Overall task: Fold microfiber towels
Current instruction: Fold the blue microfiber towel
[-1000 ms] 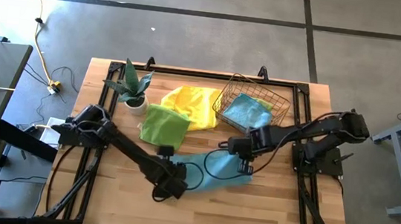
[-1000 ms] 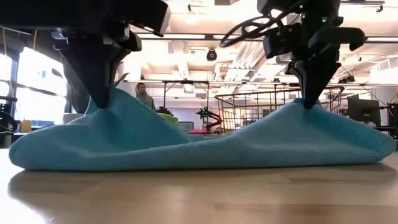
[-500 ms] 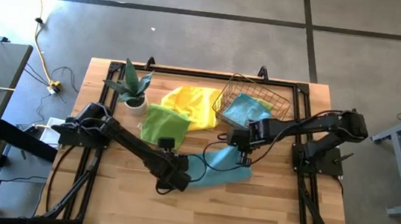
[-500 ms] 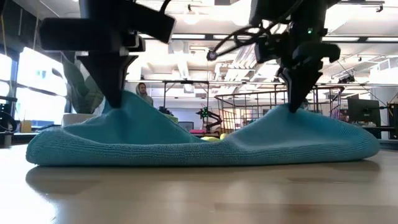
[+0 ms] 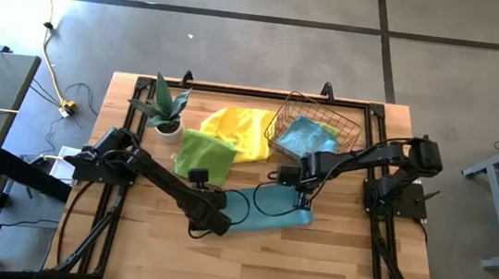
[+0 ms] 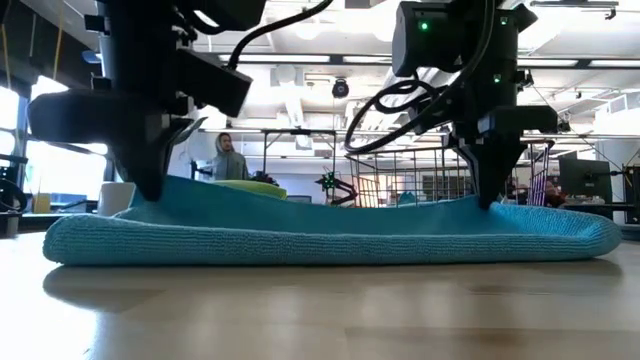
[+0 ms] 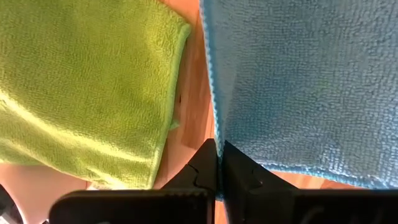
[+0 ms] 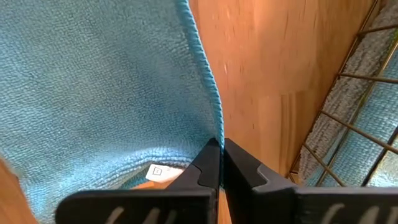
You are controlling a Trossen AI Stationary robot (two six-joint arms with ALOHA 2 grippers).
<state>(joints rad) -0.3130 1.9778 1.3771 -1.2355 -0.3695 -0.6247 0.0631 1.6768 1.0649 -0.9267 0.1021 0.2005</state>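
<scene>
- My left pincer (image 5: 210,221) is clamped tight on one edge of the teal towel (image 5: 272,209), low over the wooden worktop (image 5: 330,259).
- In my left wrist view the fingers (image 7: 208,163) meet with the teal hem pinched between them, the lime green towel (image 7: 81,87) just beside.
- My right pincer (image 5: 303,193) is closed on the opposite edge of the same teal towel, its fingertips (image 8: 211,163) nipping the hem.
- The teal towel lies folded on the worktop, near the front, between my two arms; from the low view it looks nearly flat (image 6: 330,235).
- A yellow towel (image 5: 241,129) lies behind the lime green one.
- Another teal towel (image 5: 306,136) sits in the wire basket (image 5: 349,124).
- A potted plant (image 5: 167,110) stands at the back left.
</scene>
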